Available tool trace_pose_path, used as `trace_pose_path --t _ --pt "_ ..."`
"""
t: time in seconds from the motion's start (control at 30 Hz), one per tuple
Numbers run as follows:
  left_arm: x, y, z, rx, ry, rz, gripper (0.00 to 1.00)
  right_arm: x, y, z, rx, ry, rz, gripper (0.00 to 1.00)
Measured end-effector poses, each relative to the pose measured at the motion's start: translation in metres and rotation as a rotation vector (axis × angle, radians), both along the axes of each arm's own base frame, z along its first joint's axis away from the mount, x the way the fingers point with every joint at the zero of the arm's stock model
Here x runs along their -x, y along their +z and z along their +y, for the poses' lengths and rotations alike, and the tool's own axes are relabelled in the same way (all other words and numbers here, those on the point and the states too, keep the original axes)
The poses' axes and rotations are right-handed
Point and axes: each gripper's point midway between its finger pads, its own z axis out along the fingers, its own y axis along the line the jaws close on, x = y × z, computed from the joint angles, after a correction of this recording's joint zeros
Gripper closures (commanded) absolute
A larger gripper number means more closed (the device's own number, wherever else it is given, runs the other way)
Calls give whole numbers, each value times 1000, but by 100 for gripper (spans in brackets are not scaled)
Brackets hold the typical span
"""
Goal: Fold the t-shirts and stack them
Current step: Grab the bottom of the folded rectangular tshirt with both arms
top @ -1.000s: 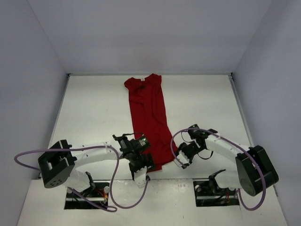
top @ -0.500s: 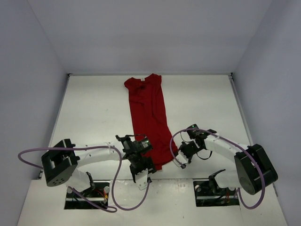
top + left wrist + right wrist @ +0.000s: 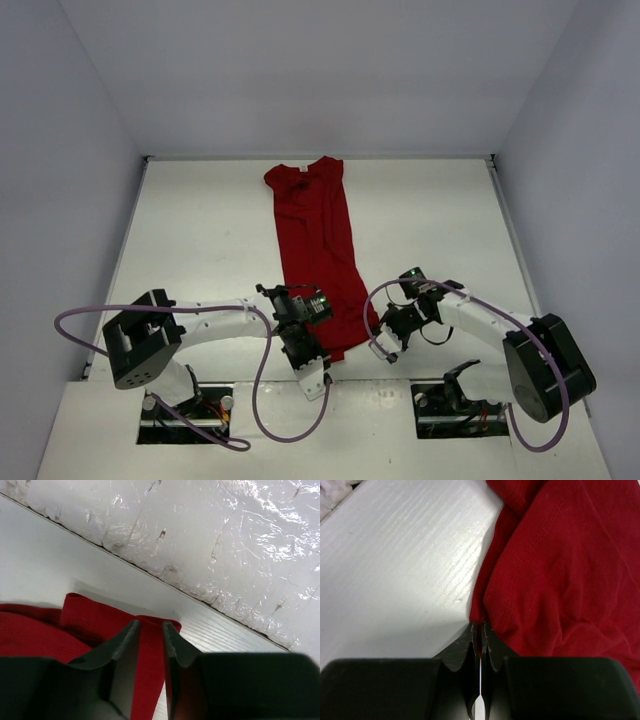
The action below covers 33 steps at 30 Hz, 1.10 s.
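Red creased cloth t-shirt (image 3: 318, 250), right claw (image 3: 478, 626) pinching its edge, left claw (image 3: 150, 625) grip unclear

A white table (image 3: 200, 230) with a fine streaked grain lay inside pale grey walls (image 3: 320, 70) — back, left and right. Beside its near edge ran a glossy, crinkled white sheet (image 3: 225, 545) — a dark seam between them.

Your t-shirt (image 3: 560, 570) is matt red cloth. Your table (image 3: 405, 565) is smooth, white, faintly grained, satin. The film (image 3: 225, 545) past its edge is crinkled and glossy. The left gripper (image 3: 150, 624) has fingers (image 3: 120, 655) of matt black plastic.
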Motion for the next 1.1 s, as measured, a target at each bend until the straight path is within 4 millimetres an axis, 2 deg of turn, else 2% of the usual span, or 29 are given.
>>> trace_pose_path --t 0.03,0.07,0.2,0.23,0.27,0.3,0.33,0.47,0.6,0.77,0.87,1.1 --pt "0 0 1 -4 2 1 92 1 0 0 0 3 -1 100" --pt "1 0 2 -9 4 3 95 1 0 1 0 6 -1 100" --pt "2 0 5 -25 16 12 99 8 1 3 1 28 -1 100" --pt "3 0 5 -25 18 12 90 10 2 3 1 36 -2 100" --pt "3 1 6 -24 18 13 75 12 3 4 0 44 -3 100" --pt "4 2 6 -23 18 12 56 14 3 5 -1 51 -5 100" --pt "4 3 6 -22 16 10 44 15 4 6 -2 56 -7 100" --pt "9 7 13 -32 -3 4 27 17 4 6 0 62 -5 100" --pt "13 9 21 -51 -18 -4 27 17 4 6 1 62 -4 100" --pt "11 1 28 -118 -19 -2 36 18 2 5 6 62 5 100" --pt "7 -7 27 -169 -24 2 38 18 1 5 8 62 10 100" --pt "4 -17 24 -229 -23 20 55 18 1 5 8 62 10 100"
